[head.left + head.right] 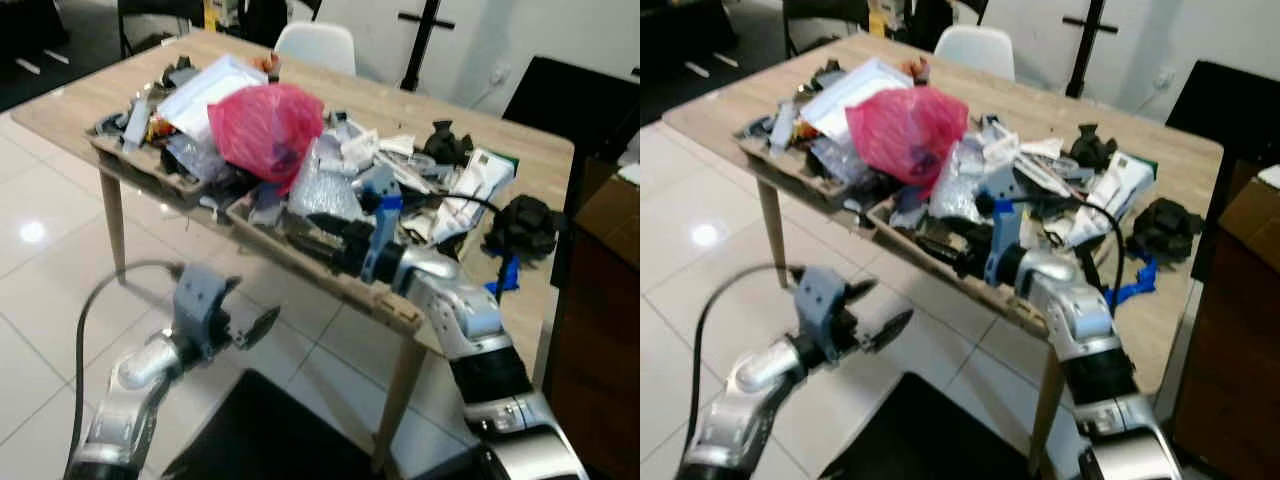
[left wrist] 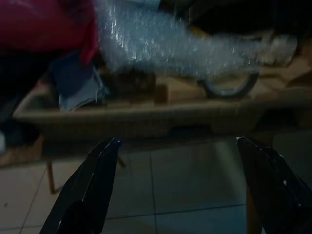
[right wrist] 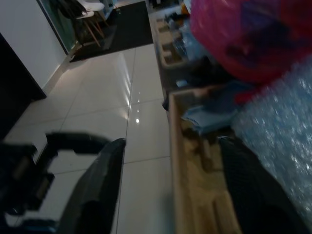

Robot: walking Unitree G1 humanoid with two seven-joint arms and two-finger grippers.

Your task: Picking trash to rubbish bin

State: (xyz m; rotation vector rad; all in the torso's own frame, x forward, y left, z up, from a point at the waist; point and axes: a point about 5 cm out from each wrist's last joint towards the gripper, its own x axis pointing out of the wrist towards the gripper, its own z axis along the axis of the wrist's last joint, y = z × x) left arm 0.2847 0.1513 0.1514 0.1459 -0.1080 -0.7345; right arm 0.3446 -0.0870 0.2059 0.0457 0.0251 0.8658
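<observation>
Reaching over the table (image 1: 520, 150), the right gripper (image 1: 318, 243) sat fingers apart at the cardboard tray (image 1: 330, 275) edge, gripping nothing. The trash (image 1: 970, 170), including a red bag (image 1: 265, 125), remained piled on the table. The left gripper (image 1: 262, 325) hung open in front of the table. Nothing appeared binned.

Heaped trash is crowding the wooden table (image 1: 545, 160) from nine to two o'clock, a red bag (image 1: 268, 126) topping it. The cardboard tray (image 1: 335, 282) is overhanging the near edge. Bare tiled floor (image 1: 45, 290) is lying open at eight o'clock. A table leg (image 1: 398, 395) is blocking five o'clock.
</observation>
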